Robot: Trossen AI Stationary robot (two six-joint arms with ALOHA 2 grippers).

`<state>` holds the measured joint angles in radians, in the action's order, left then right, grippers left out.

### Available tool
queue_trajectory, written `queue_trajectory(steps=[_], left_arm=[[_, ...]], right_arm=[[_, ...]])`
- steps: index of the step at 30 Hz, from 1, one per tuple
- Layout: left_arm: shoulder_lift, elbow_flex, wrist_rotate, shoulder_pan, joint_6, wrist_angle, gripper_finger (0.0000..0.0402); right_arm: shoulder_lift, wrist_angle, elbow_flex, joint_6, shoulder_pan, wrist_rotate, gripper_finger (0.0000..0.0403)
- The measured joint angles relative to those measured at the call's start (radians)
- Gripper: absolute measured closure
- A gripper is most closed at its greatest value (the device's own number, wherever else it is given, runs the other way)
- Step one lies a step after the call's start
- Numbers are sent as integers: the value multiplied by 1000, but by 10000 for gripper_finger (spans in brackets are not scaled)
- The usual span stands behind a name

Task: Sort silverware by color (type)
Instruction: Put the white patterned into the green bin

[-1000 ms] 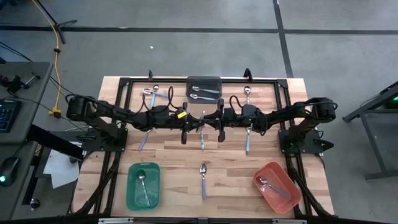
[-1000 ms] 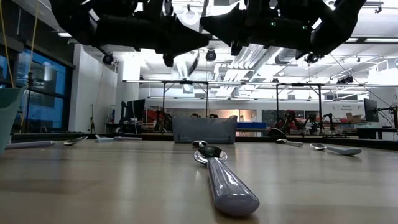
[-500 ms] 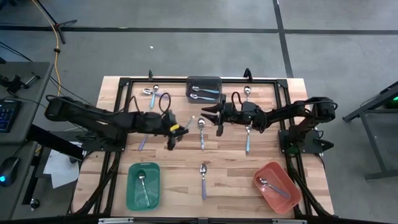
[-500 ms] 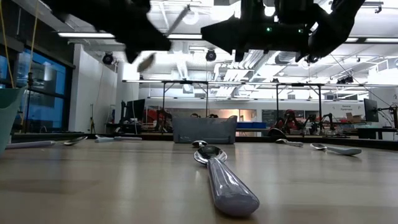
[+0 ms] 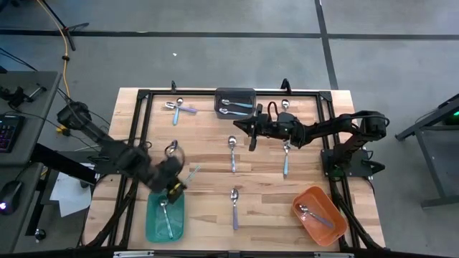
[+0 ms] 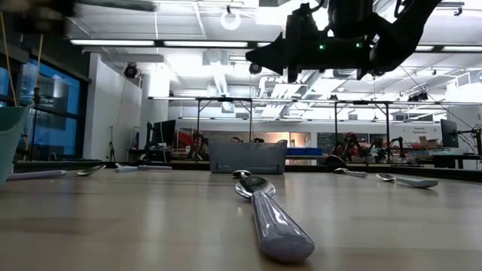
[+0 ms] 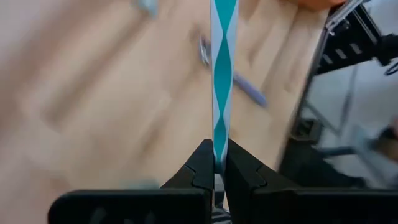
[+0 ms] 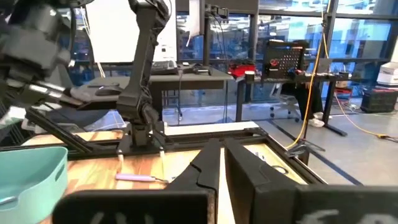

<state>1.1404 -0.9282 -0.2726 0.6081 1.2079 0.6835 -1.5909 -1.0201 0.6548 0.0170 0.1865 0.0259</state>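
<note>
My left gripper (image 5: 179, 185) (image 7: 217, 163) hangs over the far edge of the green bin (image 5: 155, 223) at the near left, shut on a spoon with a light blue handle (image 5: 192, 172). One silver spoon (image 5: 164, 212) lies in that bin. My right gripper (image 5: 251, 139) (image 8: 219, 163) hovers shut and level over the table's middle, holding nothing. A blue-handled spoon (image 5: 232, 155), a lavender one (image 5: 234, 208) (image 6: 271, 218) and another blue one (image 5: 285, 160) lie flat on the wood. My left gripper pinches the spoon between its two fingers (image 7: 200, 169), which press on its flat faces. The spoon runs along the fingers, and its long light blue part (image 7: 219, 93) sticks out ahead of the tips. It is lifted clear, slanting down. Which end the fingers have is hidden by them.
A dark grey bin (image 5: 235, 93) with two spoons stands at the far middle. A red bin (image 5: 331, 215) with one spoon sits at the near right. More spoons lie at the far left (image 5: 176, 107) and far right (image 5: 285, 106). A black frame (image 5: 143, 93) rims the table.
My left gripper has swung from the table's middle toward the near left corner, rolling and tipping as it went. The spoon went with it, clear of the table, and now hangs over the green bin. My right gripper has shifted slightly toward the far edge.
</note>
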Motion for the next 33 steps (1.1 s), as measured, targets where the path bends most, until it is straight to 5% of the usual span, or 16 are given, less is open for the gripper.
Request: queue_trajectory(steps=[5, 12, 33], left_arm=[[72, 1, -22, 211, 385, 17, 396], [239, 1, -76, 354, 661, 19, 396], [422, 14, 49, 402, 822, 29, 383]], right_arm=[[0, 18, 0, 2, -1, 1, 400], [0, 30, 0, 7, -1, 1, 402], [0, 60, 0, -17, -4, 1, 403]])
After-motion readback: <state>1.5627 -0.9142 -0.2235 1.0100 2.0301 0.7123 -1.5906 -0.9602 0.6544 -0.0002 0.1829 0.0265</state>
